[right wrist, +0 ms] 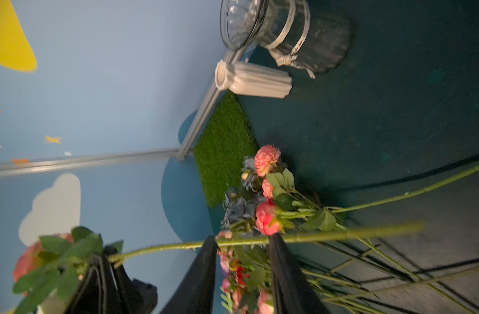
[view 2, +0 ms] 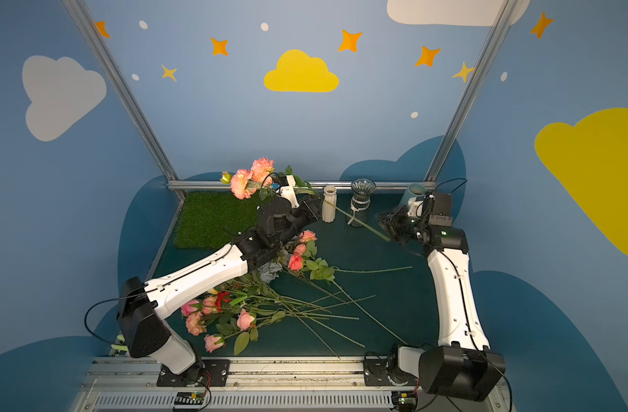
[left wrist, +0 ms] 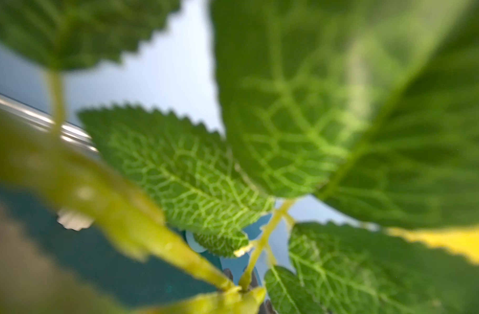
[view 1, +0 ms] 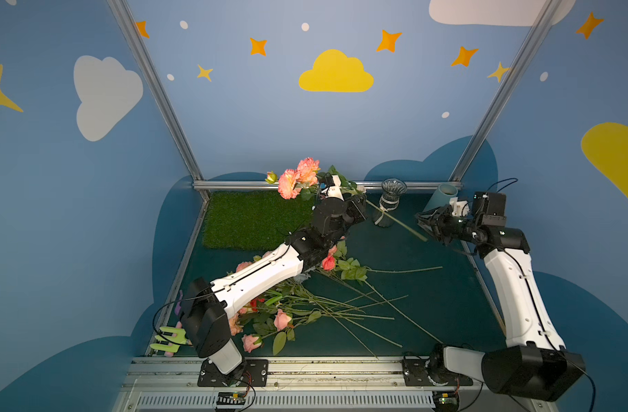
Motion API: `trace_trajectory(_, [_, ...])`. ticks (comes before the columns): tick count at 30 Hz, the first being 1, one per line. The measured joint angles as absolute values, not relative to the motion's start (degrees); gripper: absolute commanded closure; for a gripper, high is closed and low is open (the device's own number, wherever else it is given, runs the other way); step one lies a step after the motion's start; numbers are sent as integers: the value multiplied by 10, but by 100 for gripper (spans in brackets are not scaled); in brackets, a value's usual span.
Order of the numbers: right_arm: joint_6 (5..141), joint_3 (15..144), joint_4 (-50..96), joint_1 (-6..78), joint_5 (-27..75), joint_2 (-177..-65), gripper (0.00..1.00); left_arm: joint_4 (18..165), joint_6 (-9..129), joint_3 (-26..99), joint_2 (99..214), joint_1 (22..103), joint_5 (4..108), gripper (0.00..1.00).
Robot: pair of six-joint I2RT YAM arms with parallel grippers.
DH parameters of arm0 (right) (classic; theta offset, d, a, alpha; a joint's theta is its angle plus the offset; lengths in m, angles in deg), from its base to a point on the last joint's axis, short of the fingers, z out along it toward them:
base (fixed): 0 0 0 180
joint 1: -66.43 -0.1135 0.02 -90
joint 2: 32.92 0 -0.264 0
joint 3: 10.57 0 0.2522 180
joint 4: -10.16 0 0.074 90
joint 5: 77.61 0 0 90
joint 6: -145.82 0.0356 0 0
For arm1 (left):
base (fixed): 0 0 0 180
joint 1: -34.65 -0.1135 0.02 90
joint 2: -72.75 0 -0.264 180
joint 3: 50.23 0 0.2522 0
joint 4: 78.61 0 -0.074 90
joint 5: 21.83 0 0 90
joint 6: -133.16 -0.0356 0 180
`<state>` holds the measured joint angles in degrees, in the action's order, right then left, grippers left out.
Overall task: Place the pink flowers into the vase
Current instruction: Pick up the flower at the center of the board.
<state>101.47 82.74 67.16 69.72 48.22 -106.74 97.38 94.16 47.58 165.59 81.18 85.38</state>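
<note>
At the back of the counter (view 1: 441,314), I have one stem of the pink flowers (view 1: 298,178) lifted, slanting in front of the glass vase (view 1: 391,203).
The left gripper (view 1: 362,200) jaws pinch its leafy upper stem. The right gripper (right wrist: 242,239) jaws are spread, with the lower stem crossing their tips. The rest lie heaped nearer me.

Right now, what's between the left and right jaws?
The lifted pink flower stem: the left jaws clamp it near the blooms and it runs past the glass vase into the open right jaws. Shows in both top views.
</note>
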Motion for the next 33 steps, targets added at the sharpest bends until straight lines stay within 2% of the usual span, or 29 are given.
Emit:
trace_trajectory(5, [914, 829, 738, 672, 528, -1072, 58, 914, 896, 508, 1658, 773, 844, 98])
trace_trajectory(7, [879, 829, 758, 657, 530, -1063, 59, 867, 871, 557, 1675, 761, 834, 98])
trace_trajectory(14, [792, 888, 798, 582, 441, -1021, 68, 624, 771, 926, 1844, 733, 711, 98])
trace_trajectory(17, [781, 891, 797, 564, 414, -1011, 73, 531, 738, 1024, 1902, 729, 633, 98])
trace_trajectory(26, [756, 812, 709, 497, 299, -958, 72, 394, 667, 1028, 1923, 731, 409, 98])
trace_trajectory(33, [749, 802, 631, 489, 305, -962, 72, 383, 647, 1007, 1918, 732, 309, 98])
